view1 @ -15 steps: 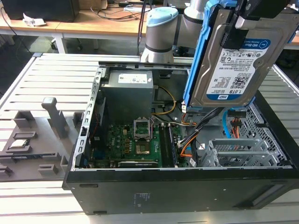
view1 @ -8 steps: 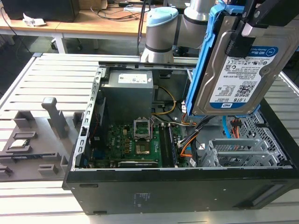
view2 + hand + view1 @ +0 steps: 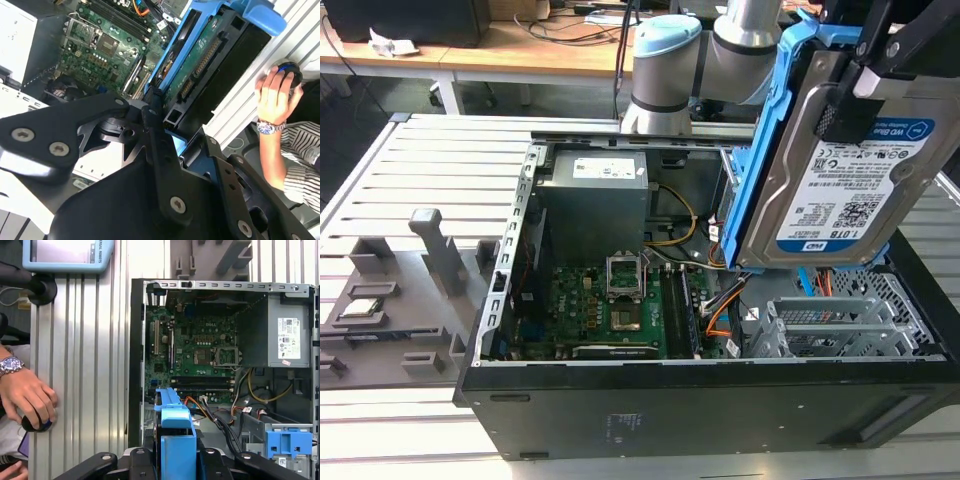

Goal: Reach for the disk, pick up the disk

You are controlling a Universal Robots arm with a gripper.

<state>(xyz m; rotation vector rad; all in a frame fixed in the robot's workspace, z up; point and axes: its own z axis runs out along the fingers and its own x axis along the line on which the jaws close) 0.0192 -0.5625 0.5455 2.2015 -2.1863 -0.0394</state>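
A: What is the biggest thing there?

B: The open computer case (image 3: 720, 390), lying on the slatted table (image 3: 410, 170), with the green motherboard (image 3: 610, 310) bare inside and the grey power-supply box (image 3: 595, 200) at its far side.

A: And the disk?

B: The disk (image 3: 850, 180) hangs lifted above the case's right end in the exterior view, label outward, blue frame (image 3: 780, 110) along its edges. The gripper (image 3: 160, 107) pinches it: in the second wrist view the black fingers (image 3: 152, 130) press against its near end.

A: Anything smaller?

B: A person's hand (image 3: 27, 395), wearing a wristwatch (image 3: 10, 364), rests curled over a dark round object (image 3: 37, 425) on the table beside the case, in both wrist views
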